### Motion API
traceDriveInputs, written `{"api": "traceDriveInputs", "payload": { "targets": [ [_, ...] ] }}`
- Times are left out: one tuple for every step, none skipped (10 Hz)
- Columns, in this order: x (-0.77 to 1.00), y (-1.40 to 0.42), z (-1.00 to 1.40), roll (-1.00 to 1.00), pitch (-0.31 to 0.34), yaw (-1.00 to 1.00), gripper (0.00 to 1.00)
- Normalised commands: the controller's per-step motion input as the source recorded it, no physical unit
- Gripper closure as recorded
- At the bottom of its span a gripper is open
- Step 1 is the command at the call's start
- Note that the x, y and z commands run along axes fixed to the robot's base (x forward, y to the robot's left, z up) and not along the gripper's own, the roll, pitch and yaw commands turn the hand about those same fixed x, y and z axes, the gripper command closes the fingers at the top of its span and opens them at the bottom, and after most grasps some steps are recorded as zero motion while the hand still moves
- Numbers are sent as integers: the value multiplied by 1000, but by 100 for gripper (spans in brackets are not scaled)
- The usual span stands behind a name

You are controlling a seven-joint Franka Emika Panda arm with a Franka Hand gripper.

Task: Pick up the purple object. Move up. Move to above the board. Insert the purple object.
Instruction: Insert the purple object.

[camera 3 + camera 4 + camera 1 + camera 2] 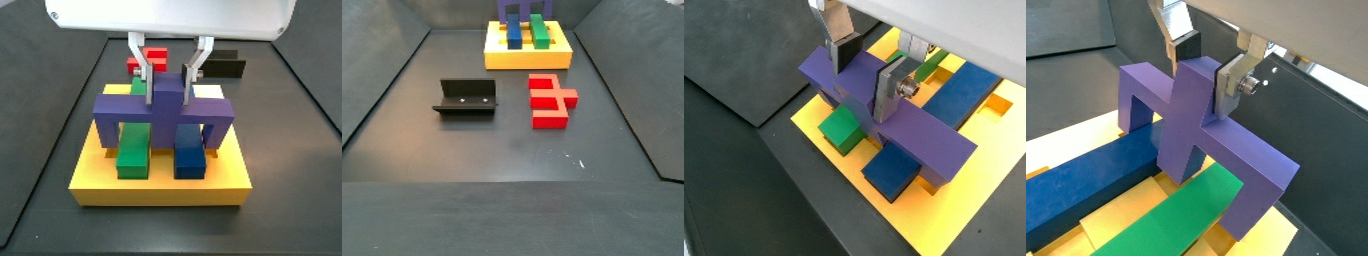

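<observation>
While gripper (168,78) pinches stub, purple object (164,112) upright, legs down, bar crosswise over board (160,180).

One gripper (168,72), one purple object (164,108), one board (163,176), one green bar (134,150), one blue bar (189,152), one red block (548,100), one fixture (465,97).

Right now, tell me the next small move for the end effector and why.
Probably a short, straight descent. The end effector grips the raised stub of the purple object, which sits upright over the board, its legs straddling the green bar and blue bar. Whether the legs are fully seated cannot be told, so press down gently before releasing.
</observation>
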Motion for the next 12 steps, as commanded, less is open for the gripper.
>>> {"api": "traceDriveInputs", "payload": {
  "targets": [
    [0, 0, 143, -500, 11, -43, 100],
    [0, 0, 94, -500, 0, -17, 100],
    [0, 77, 0, -500, 0, 0, 100],
    [0, 146, 0, -500, 0, 0, 100],
    [-26, 46, -214, -453, 0, 0, 100],
    [0, 17, 43, -500, 39, -14, 100],
    [-34, 26, 83, -500, 6, -46, 100],
    [-34, 9, 71, -500, 9, -43, 100],
    [-29, 0, 109, -500, 16, -31, 100],
    [-20, 0, 140, -500, 27, -46, 100],
    [0, -66, 269, -500, 33, -89, 100],
    [-23, -86, 449, -500, 0, -89, 100]
  ]
}}
